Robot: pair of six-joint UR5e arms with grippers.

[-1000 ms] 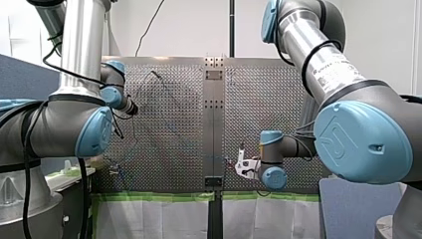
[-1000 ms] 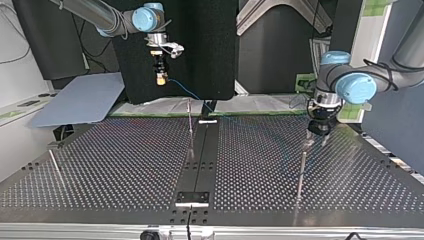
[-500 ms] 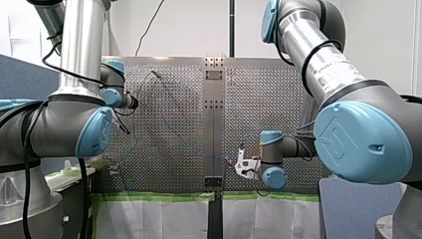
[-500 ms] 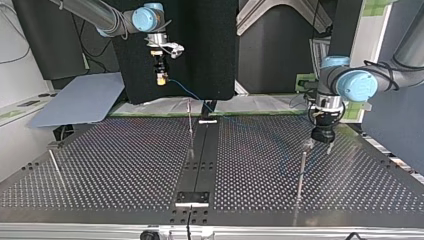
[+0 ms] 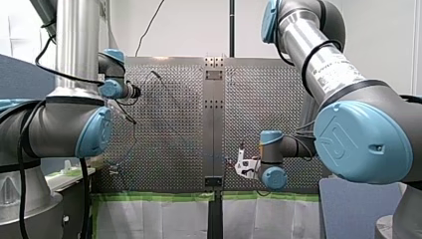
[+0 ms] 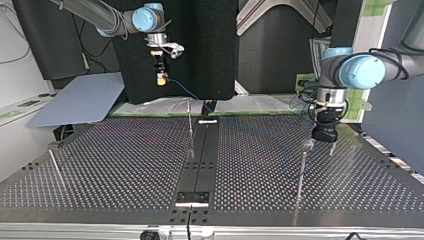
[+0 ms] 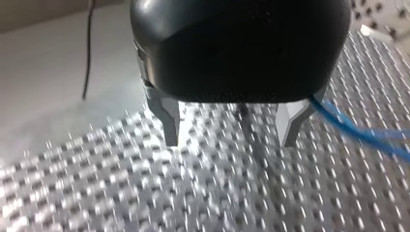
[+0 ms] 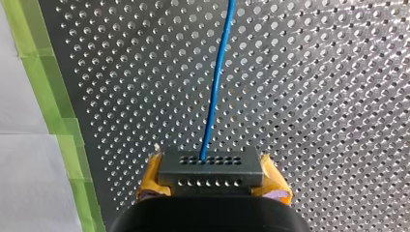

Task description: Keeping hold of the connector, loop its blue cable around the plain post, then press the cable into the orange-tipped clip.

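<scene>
My right hand (image 8: 212,182) pinches the connector (image 8: 212,166) high above the table (image 6: 125,165), my left hand (image 7: 232,130) spread by a thin post (image 6: 301,170) (blue cable (image 8: 217,87) just beside one finger (image 7: 290,121)), so the cable may snag there.

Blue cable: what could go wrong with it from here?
1. The blue cable leaves the connector clamped by my right gripper; a hard tug while looping might pull the connector loose.
2. My left gripper hangs open just above the table, with the cable passing beside one of its fingers and a thin post close by; it might snag either.
</scene>
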